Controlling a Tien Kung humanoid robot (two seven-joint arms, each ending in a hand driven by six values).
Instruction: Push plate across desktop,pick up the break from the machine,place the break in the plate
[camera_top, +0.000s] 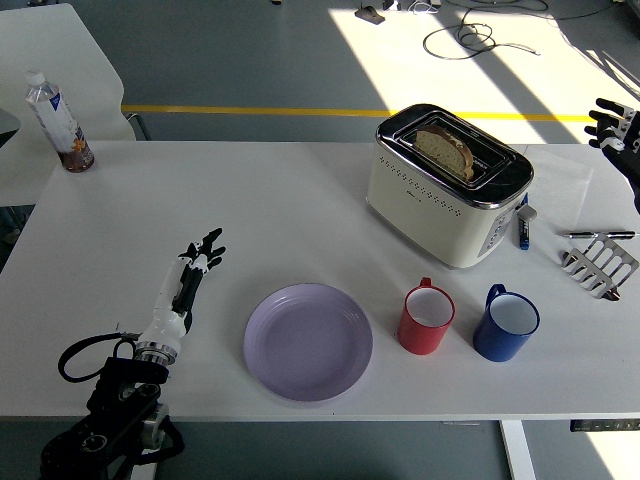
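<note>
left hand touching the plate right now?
No. The left hand is open and clear of the purple plate, bare table between them.

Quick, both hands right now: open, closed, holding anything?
Left hand: open, fingers spread, holding nothing, over the table left of the plate.
Right hand: open, fingers spread, holding nothing, at the right edge.
</note>
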